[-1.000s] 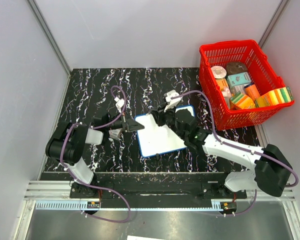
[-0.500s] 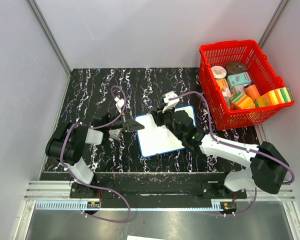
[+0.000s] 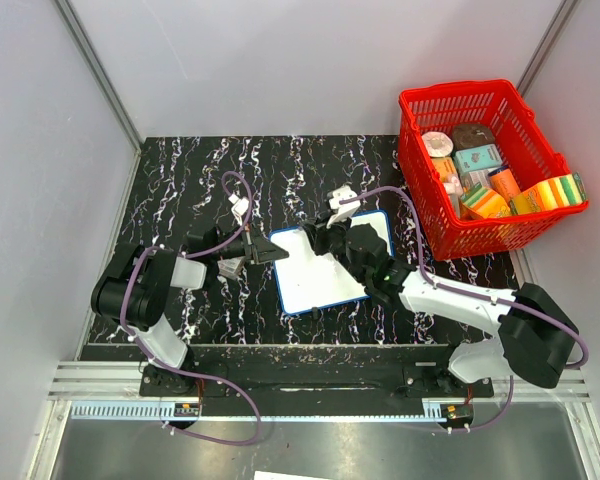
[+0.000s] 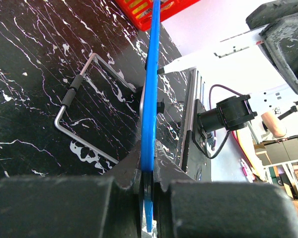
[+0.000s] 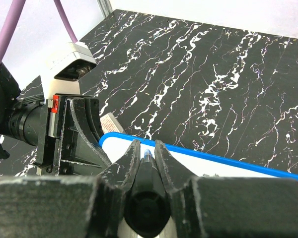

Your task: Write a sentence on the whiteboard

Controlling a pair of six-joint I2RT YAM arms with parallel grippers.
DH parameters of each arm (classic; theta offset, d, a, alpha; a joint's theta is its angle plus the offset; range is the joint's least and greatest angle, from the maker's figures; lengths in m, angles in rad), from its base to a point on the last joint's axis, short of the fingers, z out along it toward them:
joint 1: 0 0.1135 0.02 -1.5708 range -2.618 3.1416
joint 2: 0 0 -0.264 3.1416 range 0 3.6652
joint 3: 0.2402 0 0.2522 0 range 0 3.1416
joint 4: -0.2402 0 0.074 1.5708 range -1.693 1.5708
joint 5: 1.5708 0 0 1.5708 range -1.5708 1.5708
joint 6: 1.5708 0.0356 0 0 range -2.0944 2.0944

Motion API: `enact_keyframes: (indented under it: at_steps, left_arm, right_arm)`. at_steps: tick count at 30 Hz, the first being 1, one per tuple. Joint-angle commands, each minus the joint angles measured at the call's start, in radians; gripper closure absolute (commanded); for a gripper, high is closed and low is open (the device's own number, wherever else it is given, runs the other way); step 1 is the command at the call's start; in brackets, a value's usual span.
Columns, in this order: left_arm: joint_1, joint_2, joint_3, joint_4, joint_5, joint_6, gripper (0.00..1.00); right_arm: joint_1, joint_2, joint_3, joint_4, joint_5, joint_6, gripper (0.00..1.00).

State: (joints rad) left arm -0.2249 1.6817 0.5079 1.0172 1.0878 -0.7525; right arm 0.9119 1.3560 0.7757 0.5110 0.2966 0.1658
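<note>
The whiteboard [image 3: 315, 285] is held up above the black marbled table, white with a blue rim. My left gripper [image 3: 272, 250] is shut on its left edge; in the left wrist view the blue rim [image 4: 152, 89] runs edge-on between the closed fingers of the left gripper [image 4: 148, 154]. My right gripper [image 3: 317, 234] is shut on a dark marker with a blue tip [image 5: 147, 157] and holds it over the board's top left corner [image 5: 120, 140]. I cannot make out the sentence; the board's bare part looks blank and the right arm covers the rest.
A red basket [image 3: 485, 165] full of small packages stands at the right back, close to the board's right corner. A metal wire handle with a black grip [image 4: 73, 91] shows in the left wrist view. Grey walls enclose the table.
My right gripper with the marker has barely moved over the board's top left corner. The left gripper and the board have not moved.
</note>
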Motion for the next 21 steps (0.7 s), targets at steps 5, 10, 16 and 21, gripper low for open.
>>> enact_keyframes:
  at_steps: [5,10,16,21]
  left_arm:
    - [-0.001,-0.007,0.001,0.021,-0.028,0.073,1.0]
    - [0.001,-0.007,0.003,0.02,-0.026,0.073,1.0]
    - [0.001,-0.005,0.004,0.018,-0.028,0.074,1.0]
    - [0.001,-0.004,0.006,0.018,-0.026,0.074,1.0]
  right_arm:
    - [0.01,-0.012,-0.033,0.031,0.027,0.011,1.0]
    - [0.01,-0.023,-0.046,0.014,0.019,0.015,1.0]
    - [0.01,-0.04,-0.069,-0.005,0.004,0.028,1.0]
    - [0.01,-0.058,-0.081,-0.017,-0.004,0.032,1.0]
